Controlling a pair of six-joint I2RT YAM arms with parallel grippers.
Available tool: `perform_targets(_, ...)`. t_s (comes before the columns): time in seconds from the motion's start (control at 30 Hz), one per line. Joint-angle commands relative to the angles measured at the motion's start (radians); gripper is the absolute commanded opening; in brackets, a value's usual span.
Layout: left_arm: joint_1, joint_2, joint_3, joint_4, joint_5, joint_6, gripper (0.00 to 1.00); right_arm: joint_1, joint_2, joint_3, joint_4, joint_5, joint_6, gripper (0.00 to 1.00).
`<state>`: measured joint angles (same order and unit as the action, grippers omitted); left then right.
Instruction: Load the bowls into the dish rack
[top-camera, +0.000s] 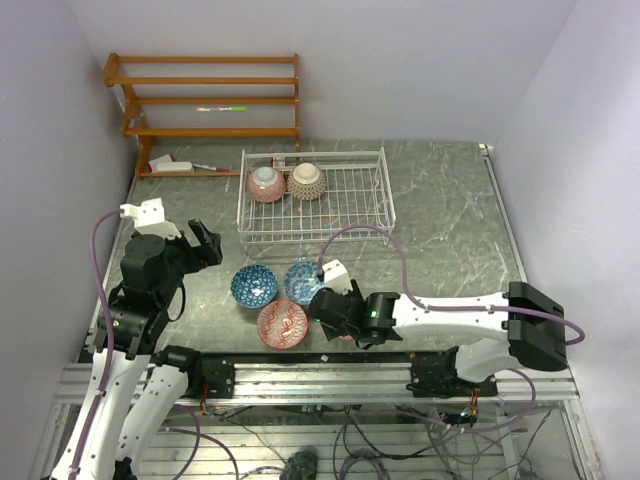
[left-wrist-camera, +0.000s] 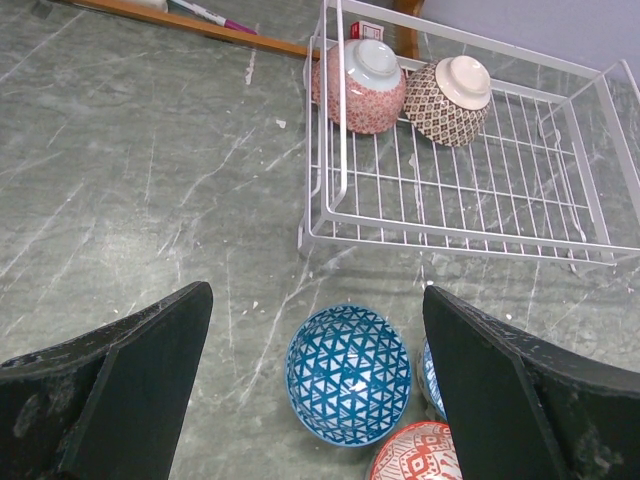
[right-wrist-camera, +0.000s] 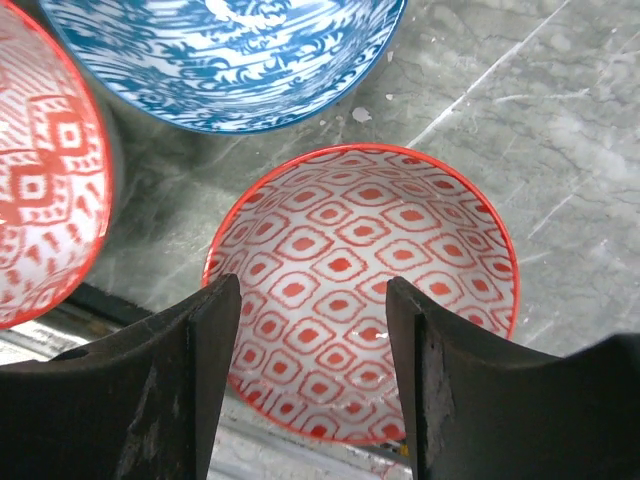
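Note:
The white wire dish rack (top-camera: 316, 236) holds two bowls upside down at its back left: a red-patterned one (top-camera: 265, 184) and a brown-patterned one (top-camera: 306, 180). In front of it stand two blue bowls (top-camera: 254, 285) (top-camera: 303, 282) and a red bowl (top-camera: 282, 323). My right gripper (right-wrist-camera: 312, 300) hangs open over the near rim of another red bowl (right-wrist-camera: 400, 230) with a diamond pattern, touching nothing. The blue wave bowl (right-wrist-camera: 230, 60) lies just beyond it. My left gripper (left-wrist-camera: 318, 292) is open above the table, the triangle-patterned blue bowl (left-wrist-camera: 348, 372) below its gap.
An orange-brown wooden shelf unit (top-camera: 210, 100) stands at the back left against the wall, with a pen and small items on it. A metal rail (top-camera: 320, 375) runs along the near table edge, close in front of the red bowls.

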<state>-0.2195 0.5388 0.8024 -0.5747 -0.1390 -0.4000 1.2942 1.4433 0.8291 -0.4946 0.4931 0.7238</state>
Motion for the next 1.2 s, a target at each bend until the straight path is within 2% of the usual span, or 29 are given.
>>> perform_targets(0.0, 0.011, 0.002, -0.008, 0.002, -0.012, 0.004, 0.98, 0.039, -0.076, 0.074, -0.117, 0.075, 0.039, 0.63)
perform_targets(0.1, 0.011, -0.005, -0.008, 0.003, -0.014, 0.004, 0.98, 0.077, -0.099, 0.088, -0.134, 0.080, 0.043, 0.69)
perform_targets(0.27, 0.011, 0.002, -0.008, 0.001, -0.012, 0.005, 0.98, 0.118, -0.061, 0.088, -0.106, 0.071, 0.051, 0.69)
perform_targets(0.67, 0.011, -0.011, -0.008, -0.001, -0.017, 0.003, 0.98, 0.123, 0.067, 0.071, -0.061, 0.110, 0.058, 0.55)
perform_targets(0.8, 0.011, -0.017, -0.009, -0.001, -0.016, 0.003, 0.97, 0.122, 0.090, 0.057, -0.052, 0.106, 0.065, 0.31)
perform_targets(1.07, 0.011, -0.019, -0.010, -0.001, -0.012, 0.003, 0.98, 0.123, 0.114, 0.043, -0.050, 0.099, 0.079, 0.25)
perform_targets(1.17, 0.011, -0.022, -0.012, 0.000, -0.012, 0.003, 0.98, 0.122, 0.108, 0.061, -0.080, 0.108, 0.090, 0.02)
